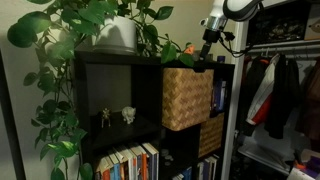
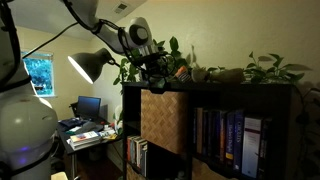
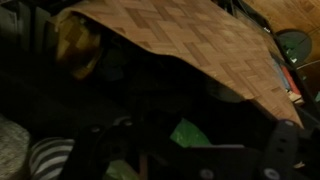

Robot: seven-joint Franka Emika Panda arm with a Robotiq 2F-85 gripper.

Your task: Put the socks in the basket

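Observation:
The tan wicker basket (image 1: 186, 98) sits in an upper shelf cubby and sticks out past the front; it also shows in the other exterior view (image 2: 163, 118). In the wrist view its woven side (image 3: 200, 40) fills the top. My gripper (image 1: 206, 58) hangs over the shelf top just above the basket, also seen in an exterior view (image 2: 156, 68). The wrist view is very dark. A black-and-white striped cloth (image 3: 45, 160), perhaps a sock, lies at the bottom left. A green patch (image 3: 188, 133) lies by the jaws. The jaws are fully open.
A potted plant (image 1: 110, 30) trails over the shelf top and side. An orange object (image 1: 187, 49) lies on the shelf top near the gripper. A darker woven basket (image 1: 211, 135) sits lower down. Books (image 2: 225, 140) fill other cubbies. Clothes (image 1: 285, 90) hang beside the shelf.

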